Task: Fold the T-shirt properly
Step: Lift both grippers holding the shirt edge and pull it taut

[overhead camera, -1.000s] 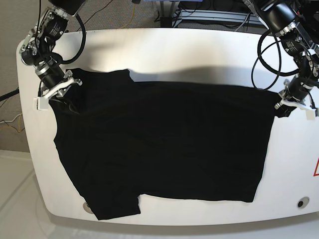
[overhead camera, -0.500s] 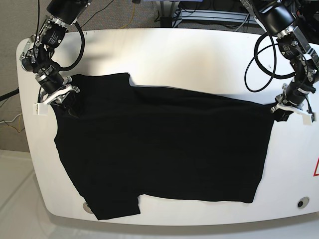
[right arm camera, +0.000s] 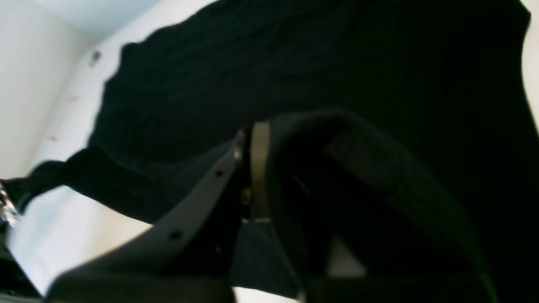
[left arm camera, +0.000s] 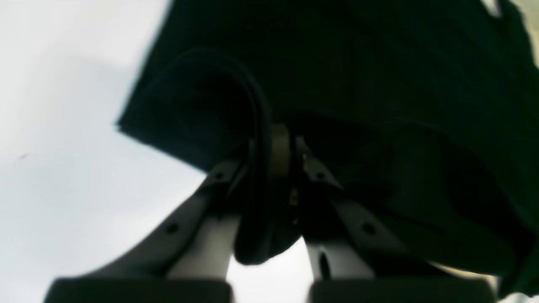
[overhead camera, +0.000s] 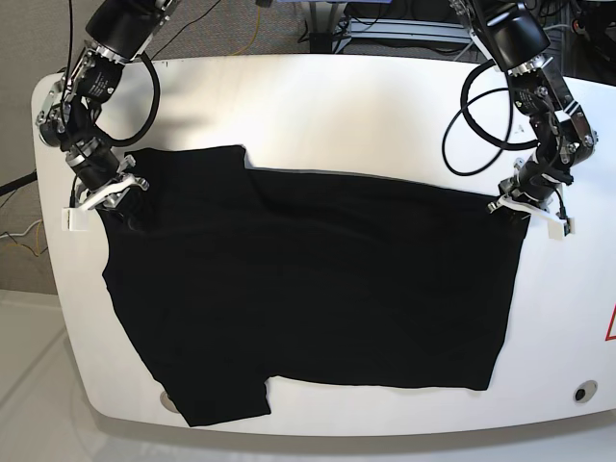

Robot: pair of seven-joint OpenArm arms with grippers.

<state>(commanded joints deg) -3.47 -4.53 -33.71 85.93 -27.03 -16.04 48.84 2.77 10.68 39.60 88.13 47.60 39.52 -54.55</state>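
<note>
The black T-shirt [overhead camera: 318, 289] is spread across most of the white table [overhead camera: 385, 106], its hem toward the right edge. A slip is likely if either pinch is thin, and uneven pulling would skew the fold. The left gripper [overhead camera: 527, 214] is clamped on the far hem corner, the right gripper [overhead camera: 104, 197] on the far sleeve; both arms are angled down from the far edge.

Gripper: right gripper [right arm camera: 263, 168] clamped on a fold of black cloth
T-shirt: T-shirt [right arm camera: 261, 80] spread across the white surface [right arm camera: 54, 219]
</note>
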